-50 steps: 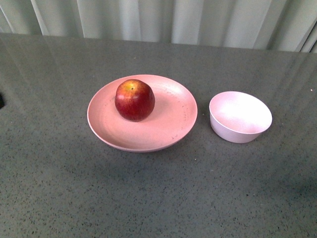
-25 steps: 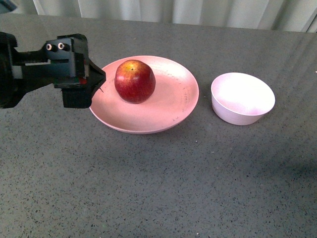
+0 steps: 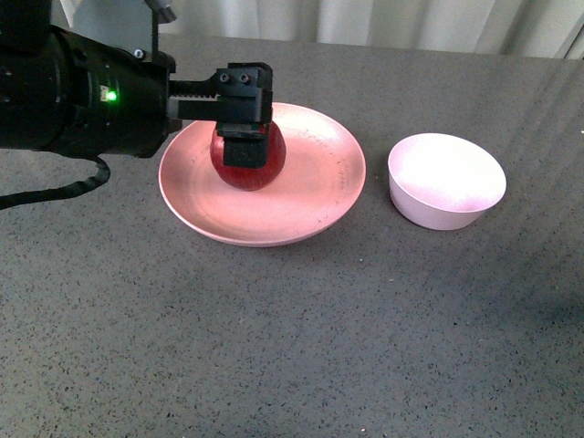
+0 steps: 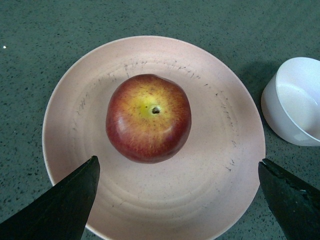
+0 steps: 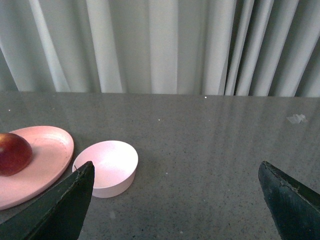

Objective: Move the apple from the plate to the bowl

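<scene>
The left hand [image 4: 178, 160] hangs released over the plate. Its two dark fingers [image 4: 70, 200] are spread well wider than the fruit, and bare plate shows between each finger and the fruit's skin. That wide spread looks chosen so the fingers can drop on either side without knocking it.

Just under the hand, between the lines of the fingers, sits the round deep-red apple [image 4: 148, 117] with a yellow patch round its stem dimple, stem upward. In the front view one finger stands before it and hides its top, and I cannot tell whether anything touches it there. The apple rests in the wide, shallow, salmon-pink speckled plate [image 4: 227, 107], so it has not yet left its starting place. I judge the step in hand to be the descent to grasp.

Further out from the hand, toward the robot's right and past the plate's rim, stands the small, deep, pale pink-white bowl [image 3: 445, 178]. It is apart from the plate, empty and mouth up. Both stand on the dark grey speckled surface [image 3: 274, 356].

The right hand [image 5: 175, 162] hangs well beyond the bowl, also released with fingers wide, facing a pale pleated curtain [image 5: 160, 45].
</scene>
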Controlling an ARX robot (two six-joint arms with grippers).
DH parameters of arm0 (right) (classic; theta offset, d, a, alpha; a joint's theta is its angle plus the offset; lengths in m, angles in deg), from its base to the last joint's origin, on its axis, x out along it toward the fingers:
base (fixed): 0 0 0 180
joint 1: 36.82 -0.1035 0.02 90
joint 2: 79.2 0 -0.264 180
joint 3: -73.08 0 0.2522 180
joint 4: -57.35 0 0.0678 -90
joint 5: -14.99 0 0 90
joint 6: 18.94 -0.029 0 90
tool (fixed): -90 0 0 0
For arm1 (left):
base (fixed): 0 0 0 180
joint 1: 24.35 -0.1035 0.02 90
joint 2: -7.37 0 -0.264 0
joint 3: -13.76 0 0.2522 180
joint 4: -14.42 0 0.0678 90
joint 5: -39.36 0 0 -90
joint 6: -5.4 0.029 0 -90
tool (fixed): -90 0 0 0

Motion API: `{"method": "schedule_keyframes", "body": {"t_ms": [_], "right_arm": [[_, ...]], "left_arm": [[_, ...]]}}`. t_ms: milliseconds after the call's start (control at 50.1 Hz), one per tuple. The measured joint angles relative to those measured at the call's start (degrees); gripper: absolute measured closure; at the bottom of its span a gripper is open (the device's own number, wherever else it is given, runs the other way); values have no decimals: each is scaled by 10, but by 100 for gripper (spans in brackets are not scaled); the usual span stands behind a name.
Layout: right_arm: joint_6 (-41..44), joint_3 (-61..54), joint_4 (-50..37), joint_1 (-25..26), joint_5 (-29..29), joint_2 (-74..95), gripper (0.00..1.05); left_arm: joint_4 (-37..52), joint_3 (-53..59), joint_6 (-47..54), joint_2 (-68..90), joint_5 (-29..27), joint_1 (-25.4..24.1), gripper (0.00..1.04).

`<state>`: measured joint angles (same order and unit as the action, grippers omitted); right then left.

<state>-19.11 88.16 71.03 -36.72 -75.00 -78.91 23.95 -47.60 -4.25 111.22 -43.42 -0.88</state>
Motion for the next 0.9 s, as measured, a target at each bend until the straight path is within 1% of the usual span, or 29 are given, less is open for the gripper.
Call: {"method": "schedule_keyframes", "body": {"t_ms": [439, 898], "right_arm": [[0, 0, 0, 0, 0, 0, 9], [0, 0, 0, 0, 0, 0, 9]], "left_arm": [[-17, -104, 14, 97, -4, 2, 9], [-42, -159, 14, 149, -13, -4, 9]]}}
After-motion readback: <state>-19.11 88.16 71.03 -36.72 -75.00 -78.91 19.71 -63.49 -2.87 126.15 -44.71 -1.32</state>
